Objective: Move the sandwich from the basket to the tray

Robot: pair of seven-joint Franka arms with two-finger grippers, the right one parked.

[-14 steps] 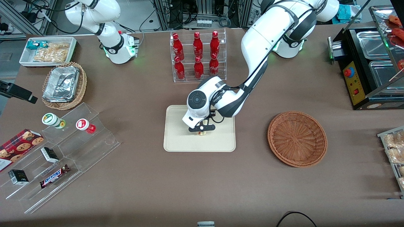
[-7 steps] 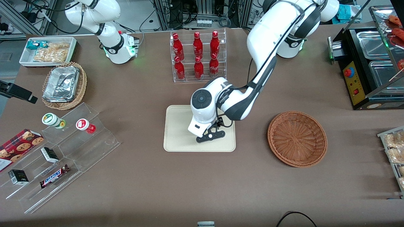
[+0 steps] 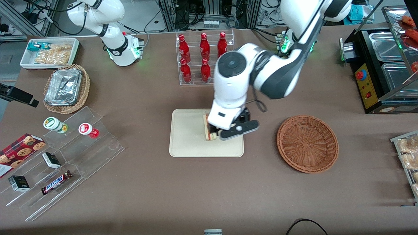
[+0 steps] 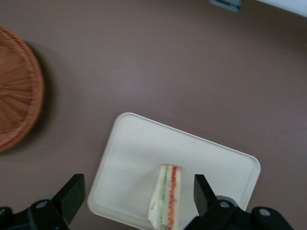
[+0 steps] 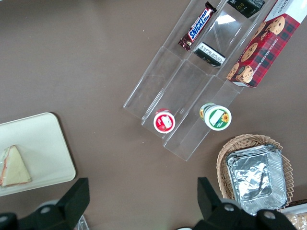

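Sandwich (image 3: 207,128) stands on edge on the cream tray (image 3: 186,140), filling layers (red and green) visible along its upturned side in the left wrist view (image 4: 167,196). In the right wrist view it shows as a pale triangle (image 5: 14,166) near one end of the tray (image 5: 43,143). Nothing grips it.

End effector (image 3: 228,130) hangs above the tray, over the sandwich and raised clear of it. Its fingers (image 4: 72,191) are spread wide, one on each side of the sandwich in the wrist view, with a clear gap to the bread on both sides. It holds nothing.

Tray (image 4: 139,153) lies flat on the brown counter (image 3: 209,189), near the middle.

Reddish-brown wicker basket (image 3: 307,143) sits on the counter toward the working arm's end, apart from the tray; its rim also shows in the wrist view (image 4: 19,91).

Clear rack of red bottles (image 3: 204,58) stands farther from the front camera than the tray.
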